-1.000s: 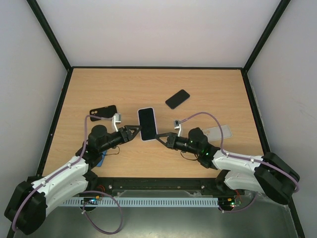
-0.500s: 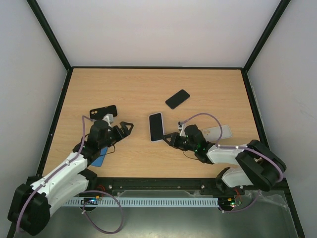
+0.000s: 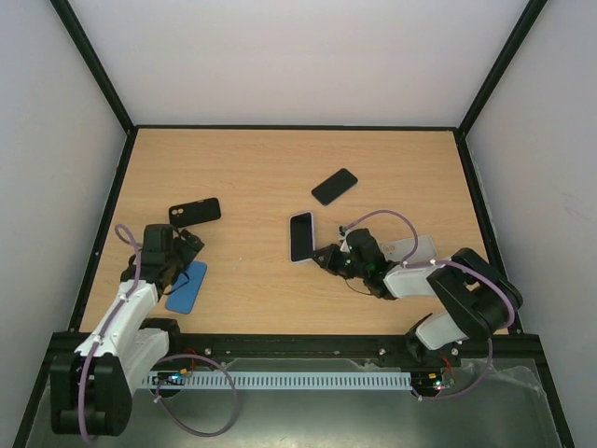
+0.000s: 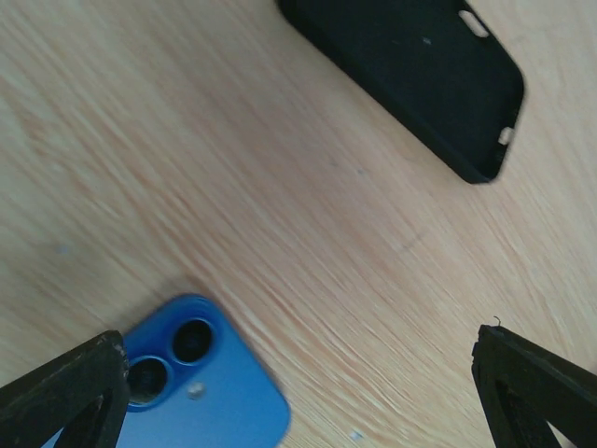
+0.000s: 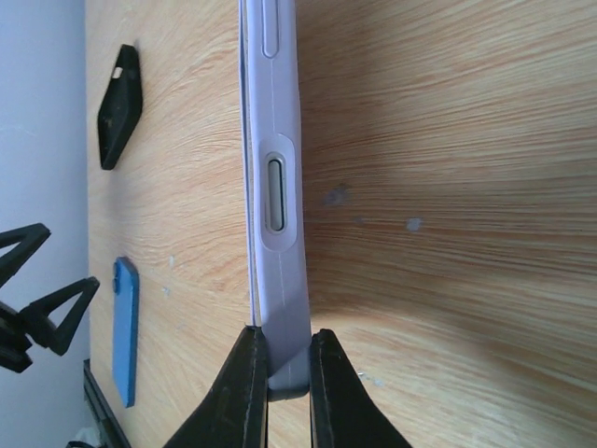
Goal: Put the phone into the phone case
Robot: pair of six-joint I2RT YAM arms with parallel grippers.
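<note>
A phone with a black screen sits in a pale lavender case (image 3: 300, 237). My right gripper (image 3: 326, 258) is shut on its near end and holds it screen up, low over the wooden table. In the right wrist view the case (image 5: 275, 187) appears edge-on between my two black fingers, with the gripper (image 5: 280, 341) clamped on its bottom corner. My left gripper (image 3: 191, 243) is open and empty at the far left, over bare wood (image 4: 298, 392), between a blue phone (image 3: 187, 287) and a black case (image 3: 195, 212).
The blue phone (image 4: 201, 383) lies camera side up and the black case (image 4: 410, 75) lies hollow side up. A black phone (image 3: 334, 186) lies at mid-table, farther back. A clear case (image 3: 415, 249) lies beside the right arm. Black rails edge the table.
My left gripper has let go of the cased phone and pulled back left to the blue phone. My right gripper has drawn the phone to the right and lowered it.
</note>
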